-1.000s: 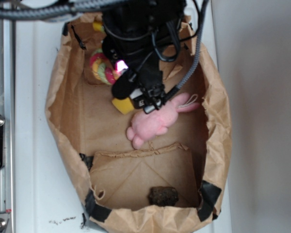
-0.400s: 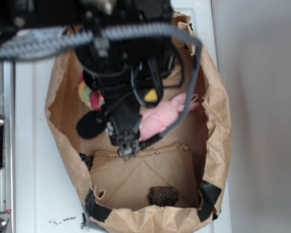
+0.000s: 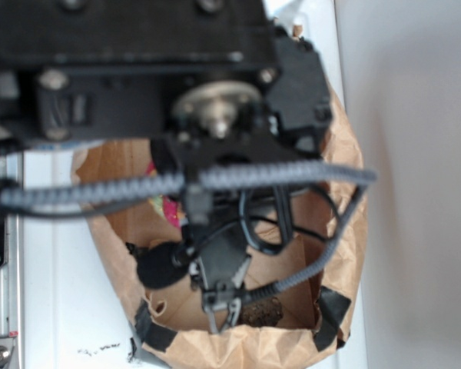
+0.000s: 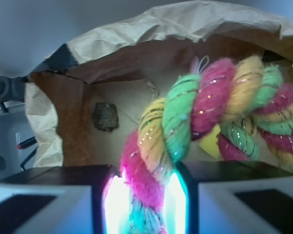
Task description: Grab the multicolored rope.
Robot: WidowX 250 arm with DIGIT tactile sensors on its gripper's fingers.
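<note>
The multicolored rope (image 4: 195, 107), thick twisted strands of pink-red, yellow and light green, fills the middle of the wrist view. One end runs down between my gripper (image 4: 145, 195), whose jaws are shut on it. The rest arcs up and off to the right, hanging above the bag floor. From the exterior view only a small patch of the rope (image 3: 163, 206) shows under the black arm, which hides part of the gripper.
A brown paper bag (image 3: 346, 231) lies open around the arm, its crumpled rim (image 4: 136, 29) ahead in the wrist view. A dark lump (image 3: 261, 311) sits on the bag floor (image 4: 105, 116). A yellow sponge wedge (image 4: 210, 141) peeks from behind the rope.
The arm has risen toward the camera and shifted to the bag's near end, carrying the rope out of the far left corner. The pink bunny is now hidden behind the arm.
</note>
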